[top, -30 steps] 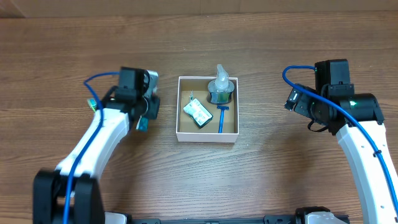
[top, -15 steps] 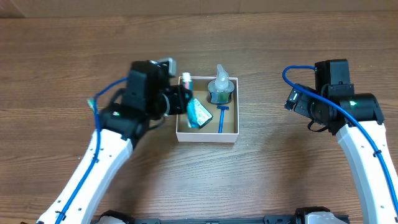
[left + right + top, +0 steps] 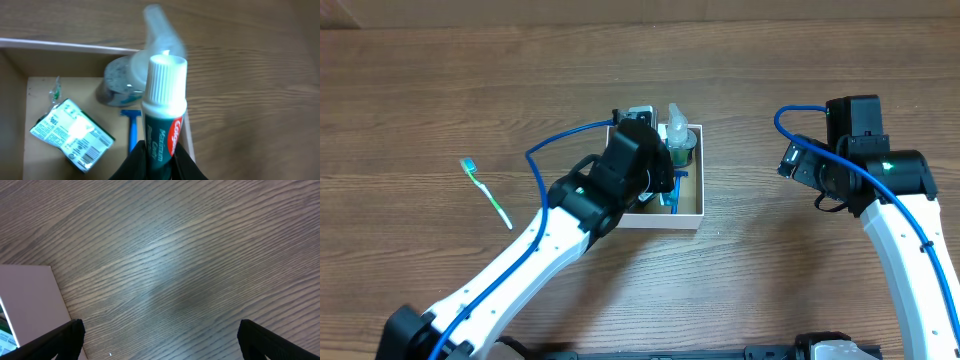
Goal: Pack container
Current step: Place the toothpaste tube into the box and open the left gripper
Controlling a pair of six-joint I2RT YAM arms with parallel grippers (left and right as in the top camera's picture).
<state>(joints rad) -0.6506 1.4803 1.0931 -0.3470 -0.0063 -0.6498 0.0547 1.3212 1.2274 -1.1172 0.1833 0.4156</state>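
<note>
Clamping a green-and-red toothpaste tube [image 3: 162,125] with a white ribbed cap, the left gripper [image 3: 157,161] has its jaws closed on the tube's lower body and is positioned above the container [image 3: 653,222], a square shallow cardboard box with white walls and a brown interior, located at the centre of the wooden table [image 3: 770,60]. The box holds a clear plastic dispenser bottle [image 3: 676,135], a blue razor [image 3: 133,127] and a green-and-white packet [image 3: 72,137]. A green toothbrush [image 3: 486,193] lies on the table, well apart to the left. The right gripper [image 3: 160,341] is spread wide, holds nothing, and sits over bare wood near the box.
</note>
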